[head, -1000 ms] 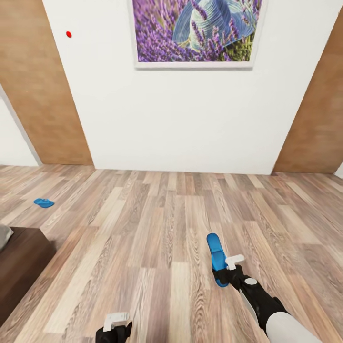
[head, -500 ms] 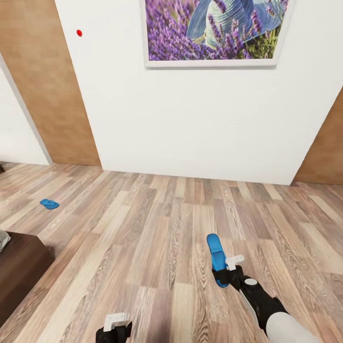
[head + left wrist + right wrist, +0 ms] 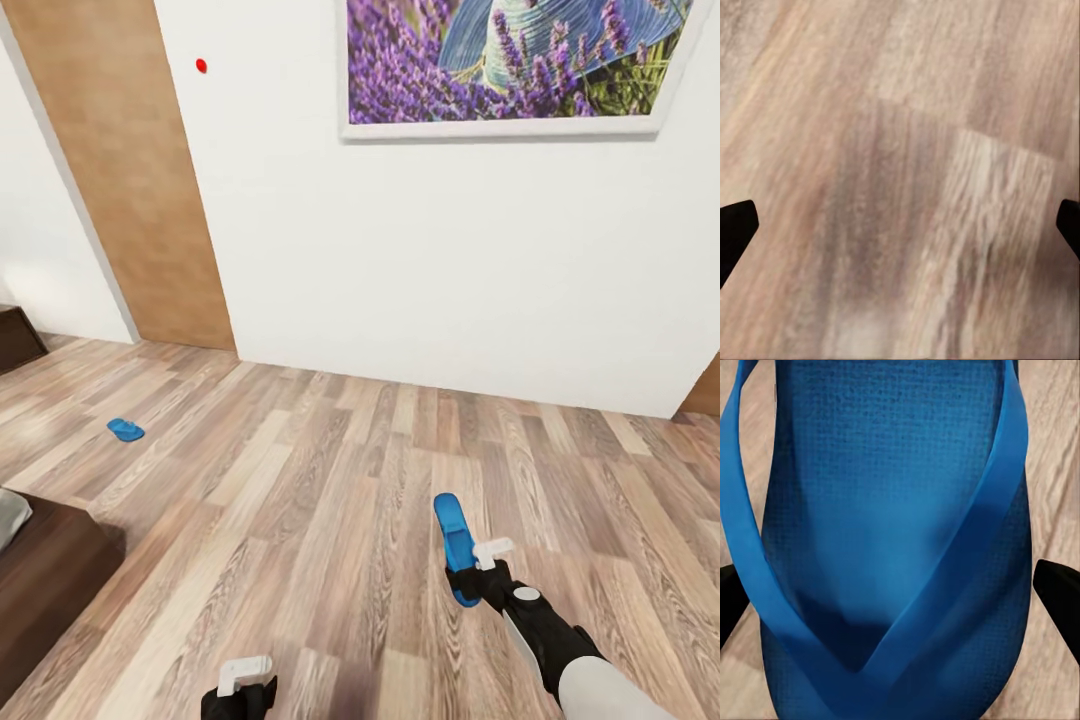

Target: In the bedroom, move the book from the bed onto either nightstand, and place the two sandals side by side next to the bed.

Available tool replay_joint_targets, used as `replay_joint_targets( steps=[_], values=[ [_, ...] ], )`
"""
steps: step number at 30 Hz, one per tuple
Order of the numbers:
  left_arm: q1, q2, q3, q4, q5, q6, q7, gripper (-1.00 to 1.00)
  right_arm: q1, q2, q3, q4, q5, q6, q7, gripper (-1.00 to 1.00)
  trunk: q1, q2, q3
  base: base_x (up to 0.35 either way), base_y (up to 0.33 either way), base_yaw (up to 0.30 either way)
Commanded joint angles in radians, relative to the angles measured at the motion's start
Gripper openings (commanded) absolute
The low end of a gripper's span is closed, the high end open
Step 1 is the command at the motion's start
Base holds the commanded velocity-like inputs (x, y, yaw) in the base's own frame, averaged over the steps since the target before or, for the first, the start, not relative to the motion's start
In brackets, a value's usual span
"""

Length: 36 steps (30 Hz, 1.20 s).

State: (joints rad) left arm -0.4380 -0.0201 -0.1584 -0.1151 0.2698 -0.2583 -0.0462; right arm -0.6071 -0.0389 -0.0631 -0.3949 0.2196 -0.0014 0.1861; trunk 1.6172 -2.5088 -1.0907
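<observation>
Low at the right of the head view, the right gripper (image 3: 470, 572) is clamping one blue sandal (image 3: 456, 545) by its toe end, so that the sole is sticking out ahead of the fingers with its long axis pointing away from the robot toward the white wall (image 3: 450, 250). Seen through the right wrist camera, the held sandal (image 3: 892, 540) is showing its strap side, the dark fingertips (image 3: 1061, 596) sitting at either edge of it. The left gripper (image 3: 240, 685) is hanging spread and holding nothing over the plank floor (image 3: 330, 480), its tips wide apart in its own wrist view.

The second sandal (image 3: 125, 430) is lying flat on the floor well off to the left and farther away, beyond the dark-brown corner of the bed (image 3: 50, 570), which is showing at the lower left with a sliver of pale mattress (image 3: 10, 515). That loose sandal is lying leftward and forward of the carried one, on the left arm's side, so the carried sandal probably needs bringing that way, alongside the bed, before the pair can sit together.
</observation>
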Motion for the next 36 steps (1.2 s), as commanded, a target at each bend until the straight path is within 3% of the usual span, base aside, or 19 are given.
replay_joint_targets(
  steps=[1, 11, 24, 36],
  values=[
    [-0.001, 0.000, -0.007, 0.002, 0.011, -0.004, -0.003, 1.00, 0.000, 0.001, -0.007, -0.001, 0.007, 0.000, 0.009, -1.00, 0.000, 0.000, -0.001, 0.329, -0.017, 0.189],
    [-0.001, 0.000, -0.007, 0.002, 0.011, -0.004, -0.003, 1.00, 0.000, 0.001, -0.006, -0.001, 0.007, 0.000, 0.009, -1.00, 0.000, 0.000, -0.001, 0.324, -0.134, 0.244],
    [0.000, 0.001, -0.007, 0.002, 0.012, -0.005, -0.003, 1.00, 0.000, 0.001, -0.007, 0.008, 0.007, 0.000, 0.007, -1.00, 0.000, 0.000, -0.001, 0.301, -0.175, 0.028],
    [0.001, 0.002, -0.007, 0.002, 0.012, -0.006, -0.003, 1.00, 0.000, 0.001, -0.006, 0.008, 0.007, 0.000, 0.009, -1.00, 0.000, 0.000, -0.001, 0.327, -0.125, 0.249]
  ],
)
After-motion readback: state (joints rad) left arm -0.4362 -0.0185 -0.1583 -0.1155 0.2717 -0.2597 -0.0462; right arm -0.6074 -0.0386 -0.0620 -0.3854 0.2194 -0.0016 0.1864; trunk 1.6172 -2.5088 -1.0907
